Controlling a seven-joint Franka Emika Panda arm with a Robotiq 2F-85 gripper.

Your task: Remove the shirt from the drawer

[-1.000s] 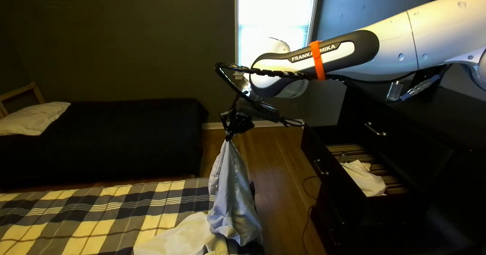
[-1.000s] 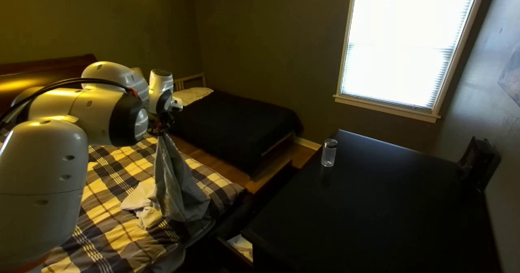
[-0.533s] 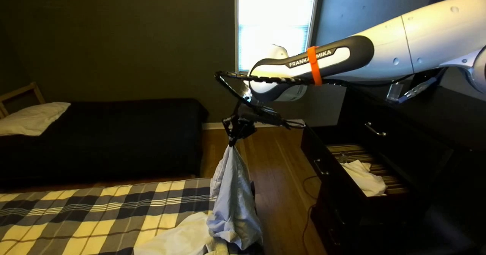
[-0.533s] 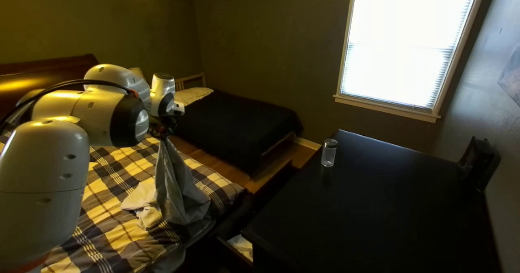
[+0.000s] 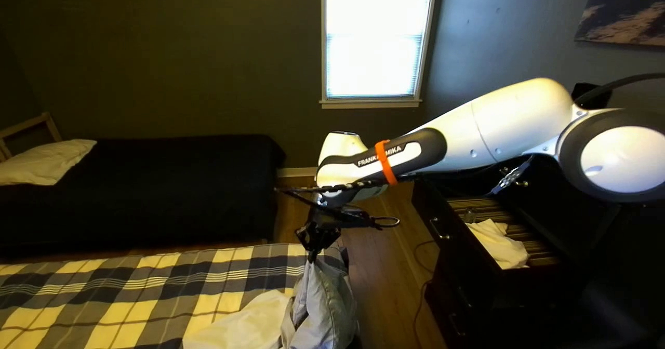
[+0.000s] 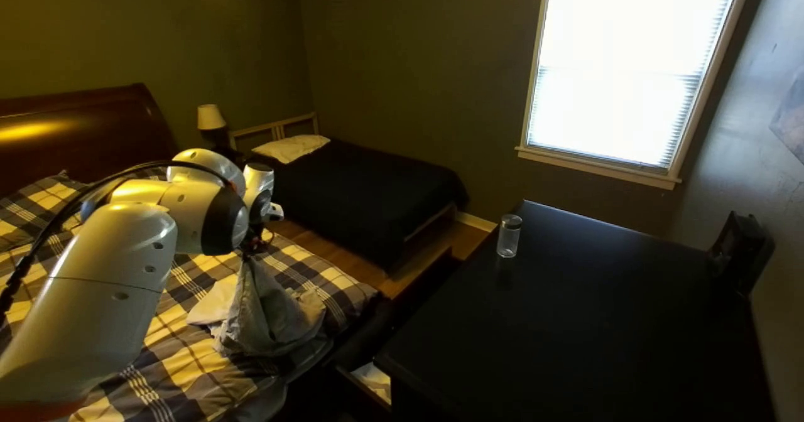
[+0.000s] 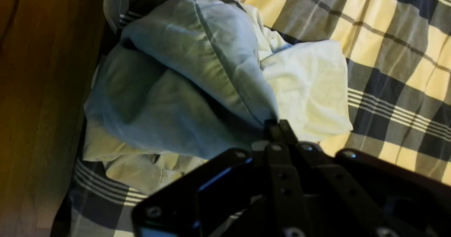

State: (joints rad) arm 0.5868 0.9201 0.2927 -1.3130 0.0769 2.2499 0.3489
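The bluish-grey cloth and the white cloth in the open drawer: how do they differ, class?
The bluish-grey cloth is pinched in the tool; the white cloth is not. The bluish-grey cloth rises to a peak; the white cloth lies slumped in the drawer. Both are rumpled.

In an exterior view, the edges crop the gray cloth [image 5: 328, 303] and wall picture [image 5: 626, 15]

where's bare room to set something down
Bare: atop the black dresser, between clear cylindrical jar and black boxy object; plaid bedspread beyond the cream cloth, away from the dresser. Crowded: bedspread's edge nearest the dresser, heaped with blue-grey cloth.
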